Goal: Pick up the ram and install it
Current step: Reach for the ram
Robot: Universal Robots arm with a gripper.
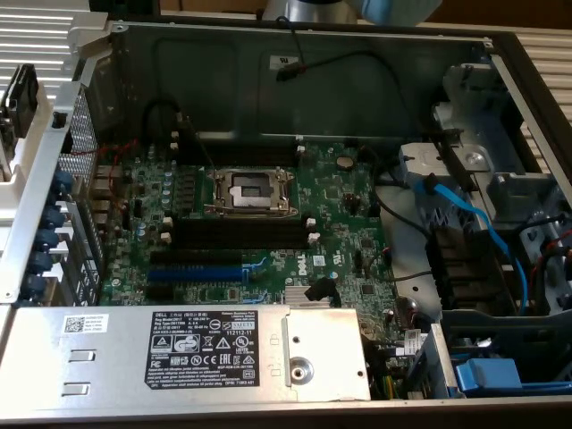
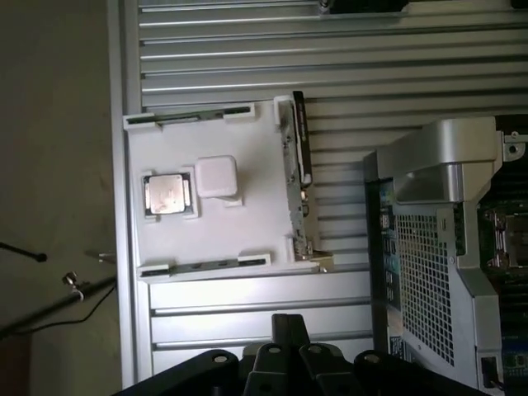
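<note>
Hovering near the white tray (image 2: 247, 239) beside the open computer case (image 2: 437, 148), I have my pincer (image 2: 289, 326) pinched fully shut with nothing between the fingers. The ram (image 2: 299, 148) sticks stand on their long edges in the grooves along the two tray sides adjoining the one nearest the case, upright so their upper edges can be gripped from above. What looks like a larger card with a metal bracket sits on the side nearest the case. A processor chip (image 2: 167, 195) lies flat in the tray's middle, next to a small white block (image 2: 217, 176). My pincer is apart from the ram, out past the tray's edge over the ribbed metal table (image 2: 247, 49), so I judge the pickup as not yet begun. In the exterior view the motherboard (image 1: 340, 214) fills the middle of the frame. Just below its centre the long black memory slots (image 1: 237, 234) with white end clips lie bare, ready for a stick, above the blue expansion slots (image 1: 192, 273) at lower left.
</note>
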